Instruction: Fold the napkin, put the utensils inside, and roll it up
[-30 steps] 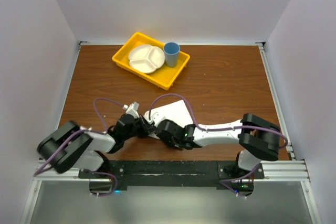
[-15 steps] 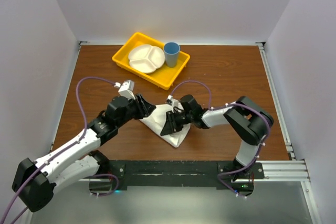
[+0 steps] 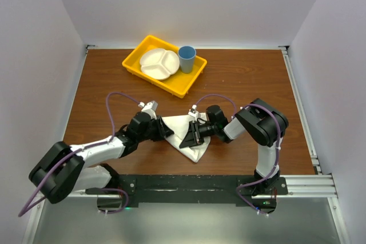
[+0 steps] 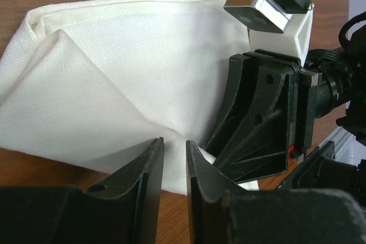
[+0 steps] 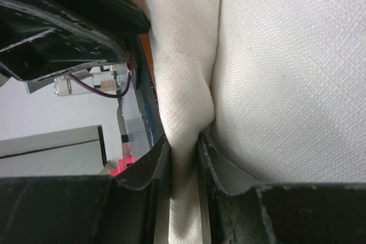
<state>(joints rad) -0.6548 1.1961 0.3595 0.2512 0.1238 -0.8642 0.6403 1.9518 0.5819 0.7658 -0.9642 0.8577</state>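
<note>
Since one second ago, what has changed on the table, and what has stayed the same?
The napkin was a flat sheet half under the arms; now it is a bunched wedge. The right fingers turned and pinch a fold of it. The left fingers stand at its left edge, slightly apart; whether they grip is unclear. The tray, plate and cup stayed.

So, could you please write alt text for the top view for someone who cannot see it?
The robot's left gripper and right gripper meet from either side at a crumpled white napkin near the front of a wooden table. Farther back, a yellow tray holds a divided plate and a blue cup.
</note>
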